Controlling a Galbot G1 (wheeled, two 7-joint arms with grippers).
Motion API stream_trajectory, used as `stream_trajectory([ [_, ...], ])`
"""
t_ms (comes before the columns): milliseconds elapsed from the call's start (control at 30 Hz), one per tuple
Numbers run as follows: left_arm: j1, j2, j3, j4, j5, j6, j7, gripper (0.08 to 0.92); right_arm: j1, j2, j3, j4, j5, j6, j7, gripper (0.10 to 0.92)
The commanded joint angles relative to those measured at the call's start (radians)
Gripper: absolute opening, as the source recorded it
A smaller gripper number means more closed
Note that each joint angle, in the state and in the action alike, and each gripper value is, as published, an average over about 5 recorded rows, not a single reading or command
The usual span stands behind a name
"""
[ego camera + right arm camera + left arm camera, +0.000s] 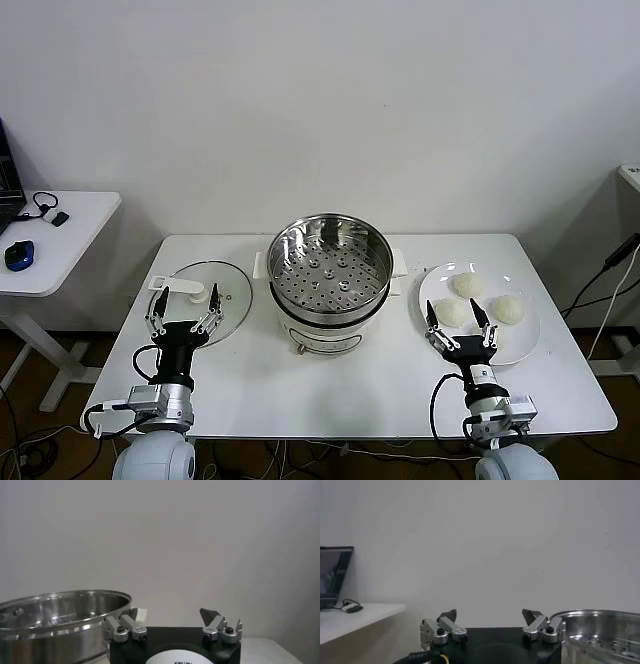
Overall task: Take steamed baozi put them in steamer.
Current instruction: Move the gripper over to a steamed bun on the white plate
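Some readable writing on the black cable; left gripper and right gripper fingers spread, steamer empty, baozi plated.

Black left gripper and right gripper, silver screwed finger links, white wrists.

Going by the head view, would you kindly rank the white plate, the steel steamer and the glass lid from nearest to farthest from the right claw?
1. The flat round white plate, directly beneath the open right claw, on the table's right.
2. The round shiny steel steamer, at the centre.
3. The glass lid with a white handle, far left, under the left claw.
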Motion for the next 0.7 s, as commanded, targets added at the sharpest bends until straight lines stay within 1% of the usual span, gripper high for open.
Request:
stream_trajectory([
  [33,-0.005,0.005,-0.001,0.009,0.005,0.0,0.0,0.823,0.088,-0.145,0.091,-0.005,0.003,-0.226,0.004,0.823],
  [167,-0.008,0.006,0.0,0.016,0.006,-0.005,-0.001,0.823,0.17,-0.303,0.137,-0.034,0.021,-0.328,-0.025,0.823],
  [333,-0.007,0.006,0.006,0.025,0.006,-0.012,-0.001,0.823,0.283,-0.484,0.118,-0.117,-0.004,-0.421,-0.118,0.823],
  [567,-0.002,0.008,0.01,0.027,0.004,-0.021,-0.001,0.823,0.411,-0.713,-0.02,-0.27,-0.093,-0.463,-0.291,0.823],
  [700,0.005,0.009,0.016,0.025,0.001,-0.029,-0.002,0.823,0.586,-0.863,-0.215,-0.385,-0.115,-0.465,-0.403,0.823],
])
